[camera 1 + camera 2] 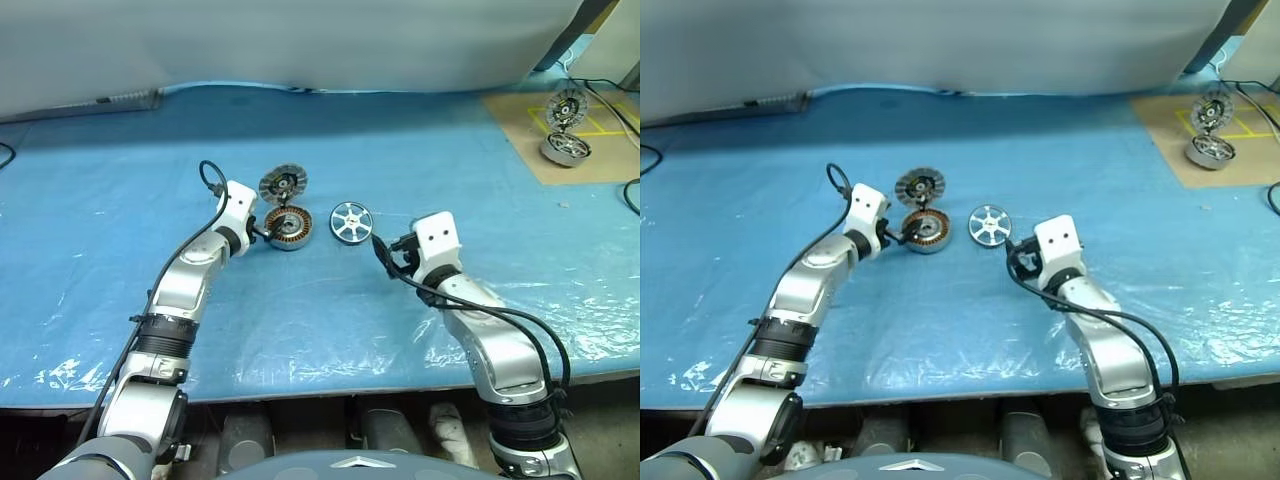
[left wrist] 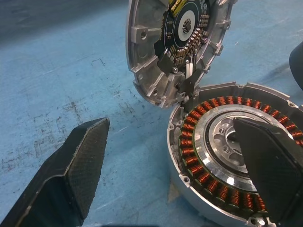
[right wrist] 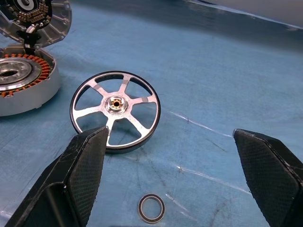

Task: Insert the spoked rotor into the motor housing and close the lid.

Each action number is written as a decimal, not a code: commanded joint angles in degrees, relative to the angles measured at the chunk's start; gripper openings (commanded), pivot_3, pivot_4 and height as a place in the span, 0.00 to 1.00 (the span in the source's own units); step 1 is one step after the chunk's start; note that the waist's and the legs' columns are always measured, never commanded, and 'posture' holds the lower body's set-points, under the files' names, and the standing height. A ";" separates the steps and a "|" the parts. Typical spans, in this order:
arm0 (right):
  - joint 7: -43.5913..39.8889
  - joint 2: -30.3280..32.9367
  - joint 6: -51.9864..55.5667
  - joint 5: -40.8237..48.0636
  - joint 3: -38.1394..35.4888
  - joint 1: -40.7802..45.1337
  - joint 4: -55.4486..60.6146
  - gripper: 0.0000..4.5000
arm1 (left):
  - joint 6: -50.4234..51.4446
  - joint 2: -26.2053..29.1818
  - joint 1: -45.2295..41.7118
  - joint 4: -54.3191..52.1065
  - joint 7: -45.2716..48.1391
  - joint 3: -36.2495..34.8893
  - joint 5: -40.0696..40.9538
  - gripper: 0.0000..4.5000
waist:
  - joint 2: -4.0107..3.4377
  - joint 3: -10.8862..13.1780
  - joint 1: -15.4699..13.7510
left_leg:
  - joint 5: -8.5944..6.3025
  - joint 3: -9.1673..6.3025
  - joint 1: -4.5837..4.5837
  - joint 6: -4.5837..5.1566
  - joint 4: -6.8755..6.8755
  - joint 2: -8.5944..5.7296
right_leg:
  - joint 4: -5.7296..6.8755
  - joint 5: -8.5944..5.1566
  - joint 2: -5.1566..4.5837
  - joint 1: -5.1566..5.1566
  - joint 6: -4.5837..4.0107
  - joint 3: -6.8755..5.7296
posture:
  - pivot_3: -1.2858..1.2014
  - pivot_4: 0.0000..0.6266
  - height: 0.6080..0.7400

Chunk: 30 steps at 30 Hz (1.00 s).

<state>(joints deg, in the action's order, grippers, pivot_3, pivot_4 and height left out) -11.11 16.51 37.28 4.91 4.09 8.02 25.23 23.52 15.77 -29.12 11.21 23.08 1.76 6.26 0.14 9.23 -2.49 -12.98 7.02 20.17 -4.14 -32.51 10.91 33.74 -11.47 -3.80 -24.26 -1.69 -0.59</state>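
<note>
Left wrist view: one finger (image 2: 272, 165) covers part of the housing (image 1: 289, 228) bore, and the frame cuts off the housing's near rim. Can't read the lid's (image 1: 283, 184) circuit parts beyond a pale disc on a dark board with small components around it. Right wrist view cuts off most of the housing and lid.

Count: one rotor (image 1: 351, 222), six spokes, lying tilted on the blue surface (image 1: 100, 230) just right of the housing, not touching it. One housing with copper windings showing, lid standing up on its hinge at the far rim, so open. One small dark ring (image 3: 151, 208) on the surface near the rotor, on my right arm's side. One more motor-like unit (image 1: 566, 127) on a brown board (image 1: 520, 135) far right, too small to make out.

Left jaws (image 1: 262, 236) wide open, straddling the housing's left rim, gripping nothing. Right jaws (image 1: 384, 254) wide open, empty, just short of the rotor.
</note>
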 commanded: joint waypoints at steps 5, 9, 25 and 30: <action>-2.08 0.42 -3.78 -0.10 -0.48 0.02 0.78 1.00 | -0.71 0.13 -0.60 -1.79 -0.42 -0.12 -0.45 0.99 | 0.00 0.00 0.00 | 0.00 0.00 0.00 0.00 0.00 0.00 | 0.00 0.00 0.00 0.00 0.00 0.00 | 0.52 0.24 1.00; -0.82 -0.14 -7.29 -1.89 -0.59 0.21 -0.38 1.00 | -0.66 0.08 -0.52 -1.97 -0.52 -0.14 -0.43 0.99 | 0.00 0.00 0.00 | 0.00 0.00 0.00 0.00 0.00 0.00 | 0.00 0.00 0.00 0.00 0.00 0.00 | 0.52 0.24 1.00; -2.60 0.04 -9.29 -2.58 -0.73 0.04 -1.11 1.00 | -0.66 -0.22 -0.48 -2.19 -0.94 -0.06 -0.39 0.99 | 0.00 0.00 0.01 | 0.00 0.00 0.00 0.01 0.00 0.01 | 0.00 0.00 0.01 0.00 -0.01 0.00 | 0.52 0.24 1.00; 1.51 -2.81 -8.23 -3.53 -1.86 -0.96 -0.37 1.00 | -0.63 -0.09 -0.59 -2.02 -0.67 0.08 -0.43 0.99 | 0.00 0.00 0.00 | 0.00 0.00 0.00 0.00 0.00 0.00 | 0.00 0.00 0.01 0.00 -0.01 0.00 | 0.52 0.24 1.00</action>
<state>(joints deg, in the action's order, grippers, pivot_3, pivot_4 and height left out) -10.90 14.40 27.94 1.20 3.70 7.36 22.87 23.57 15.49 -29.11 10.88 22.29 1.91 6.10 0.14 9.23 -2.50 -12.98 7.02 20.18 -4.13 -32.51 10.91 33.74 -11.48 -3.79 -24.26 -1.70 -0.59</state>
